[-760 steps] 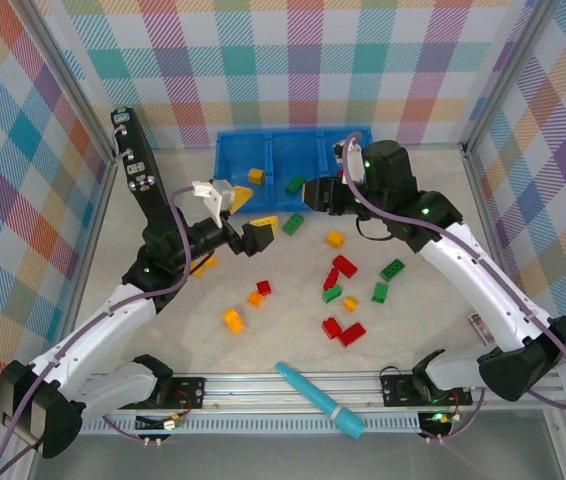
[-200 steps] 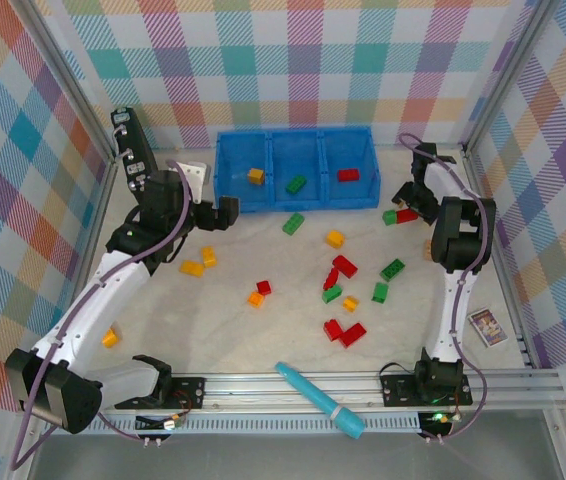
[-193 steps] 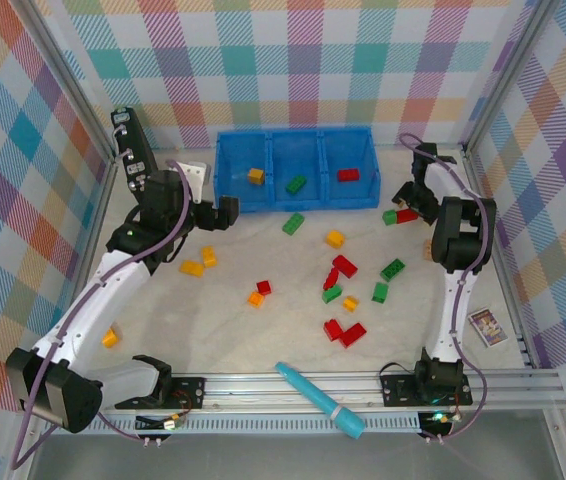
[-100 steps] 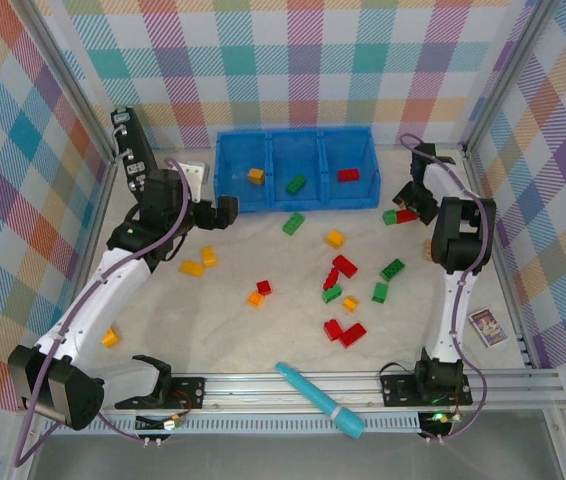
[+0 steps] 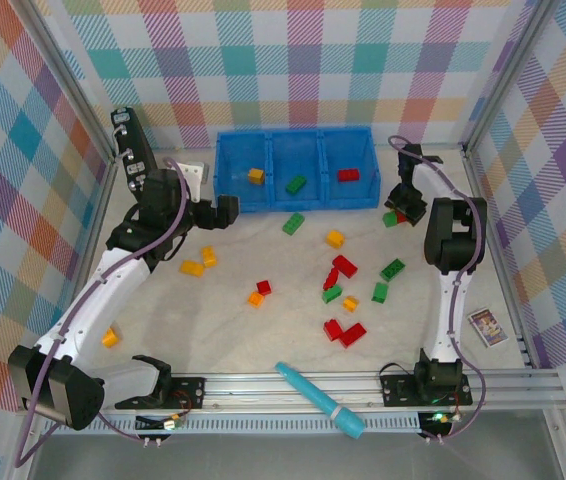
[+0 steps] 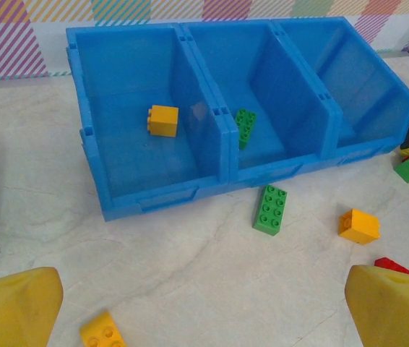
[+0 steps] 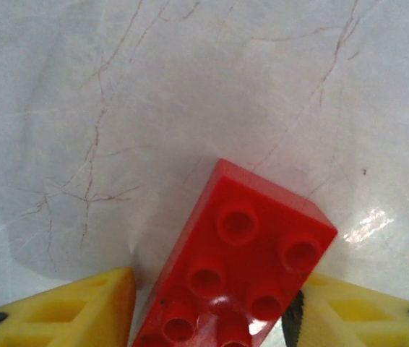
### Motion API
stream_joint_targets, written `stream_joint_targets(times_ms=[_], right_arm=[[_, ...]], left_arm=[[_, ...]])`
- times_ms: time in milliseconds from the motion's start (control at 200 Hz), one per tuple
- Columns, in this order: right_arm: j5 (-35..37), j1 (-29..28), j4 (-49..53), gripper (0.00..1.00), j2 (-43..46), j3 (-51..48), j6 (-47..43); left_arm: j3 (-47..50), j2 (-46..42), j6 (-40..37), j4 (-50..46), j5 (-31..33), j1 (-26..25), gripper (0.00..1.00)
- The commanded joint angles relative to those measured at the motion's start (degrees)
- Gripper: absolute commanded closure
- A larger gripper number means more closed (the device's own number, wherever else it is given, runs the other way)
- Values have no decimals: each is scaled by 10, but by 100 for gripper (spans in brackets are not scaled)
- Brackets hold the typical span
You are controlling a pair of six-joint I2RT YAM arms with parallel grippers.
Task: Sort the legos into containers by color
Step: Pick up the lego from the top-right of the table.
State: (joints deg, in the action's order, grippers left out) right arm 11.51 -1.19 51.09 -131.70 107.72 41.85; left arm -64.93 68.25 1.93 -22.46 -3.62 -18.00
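Observation:
The blue container (image 5: 293,137) stands at the back with three compartments. The left one holds a yellow lego (image 6: 163,120), the middle a green one (image 6: 244,127), the right a red one (image 5: 348,175). My right gripper (image 5: 401,203) is just off the bin's right end, its yellow fingers (image 7: 82,307) closed against both sides of a red lego (image 7: 248,267) low over the table. A green lego (image 5: 391,218) lies beside it. My left gripper (image 5: 218,212) hovers open and empty in front of the bin's left end, fingertips (image 6: 16,303) wide apart.
Loose red, green and yellow legos are scattered over the middle of the table (image 5: 283,330). One yellow lego (image 5: 110,338) lies far left. A teal stick (image 5: 320,398) lies at the front edge, and a small card (image 5: 487,326) at the right. Frame posts line both sides.
My right gripper has moved well to the right and down, toward the bin's right end, and its jaws have narrowed onto the red lego. The left arm has moved and come lower.

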Motion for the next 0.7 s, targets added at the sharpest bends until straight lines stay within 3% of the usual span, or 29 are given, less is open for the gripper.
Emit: stream_joint_targets(times_ms=[0, 350, 695], right_arm=[[-1, -8, 29, 51, -10, 24, 10], [31, -7, 62, 66, -18, 82, -69], [1, -28, 39, 67, 112, 76, -187]], left_arm=[[6, -14, 7, -1, -11, 7, 0], [2, -3, 4, -5, -9, 8, 0], [-11, 16, 3, -12, -13, 8, 0]])
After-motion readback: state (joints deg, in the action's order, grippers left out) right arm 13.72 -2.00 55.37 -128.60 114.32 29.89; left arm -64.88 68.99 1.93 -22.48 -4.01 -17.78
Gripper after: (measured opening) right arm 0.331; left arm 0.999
